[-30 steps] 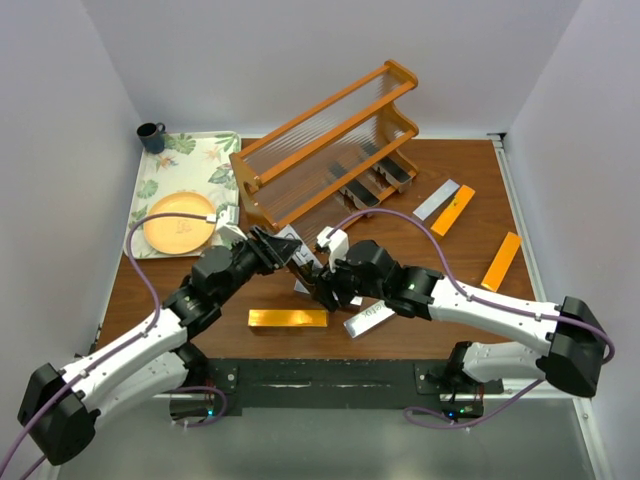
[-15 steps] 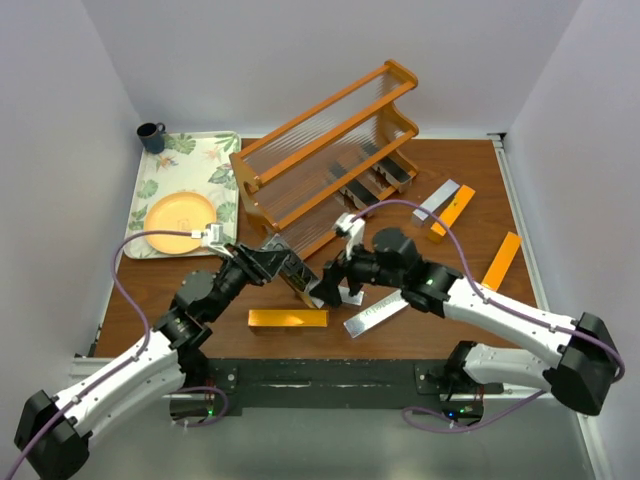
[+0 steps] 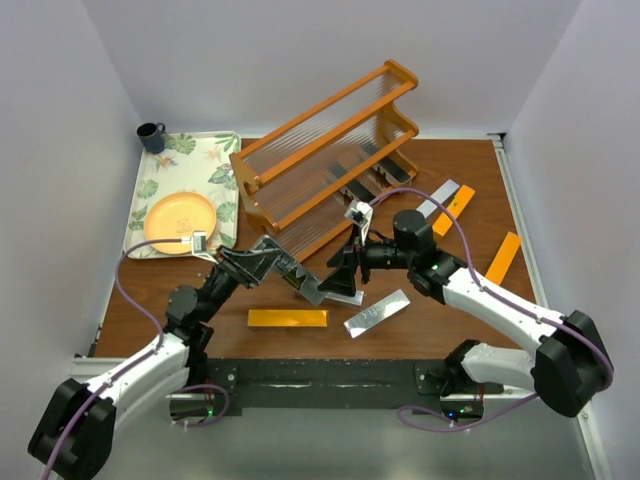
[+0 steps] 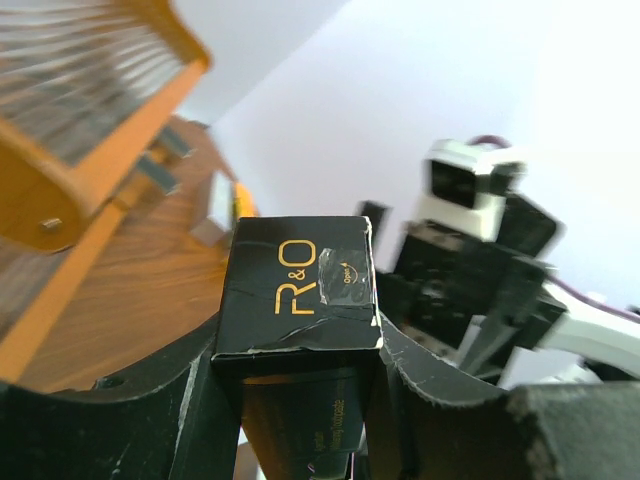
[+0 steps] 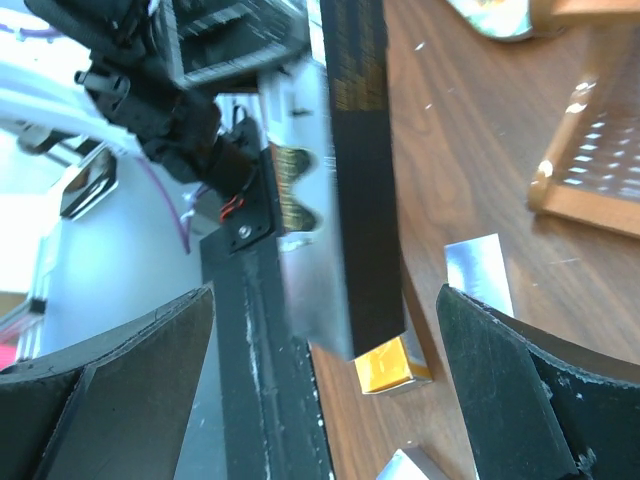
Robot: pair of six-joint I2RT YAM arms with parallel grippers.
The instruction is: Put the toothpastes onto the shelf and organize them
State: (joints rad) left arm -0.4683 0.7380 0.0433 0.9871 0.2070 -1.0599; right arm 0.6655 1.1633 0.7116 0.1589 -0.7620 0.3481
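My left gripper (image 3: 274,250) is shut on a dark grey toothpaste carton (image 3: 300,281), held off the table in front of the shelf (image 3: 330,150). In the left wrist view the carton (image 4: 300,290) shows "R&O" on its end, pinched between both fingers (image 4: 190,400). My right gripper (image 3: 342,280) stands open just right of it; its wrist view has the dark carton (image 5: 365,170) between the spread jaws without touching. On the table lie a gold carton (image 3: 288,318), three silver ones (image 3: 376,312) (image 3: 437,198) and two orange ones (image 3: 453,210) (image 3: 501,261). Dark cartons (image 3: 360,190) rest on the shelf's lowest tier.
A floral tray (image 3: 165,165) with an orange plate (image 3: 180,222) sits at the left, a dark mug (image 3: 151,135) behind it. White walls close in the table on three sides. The shelf stands at an angle across the back.
My right gripper has opened, let go of the dark carton and risen a little. The left gripper keeps the carton, and its arm has swung back toward the left.
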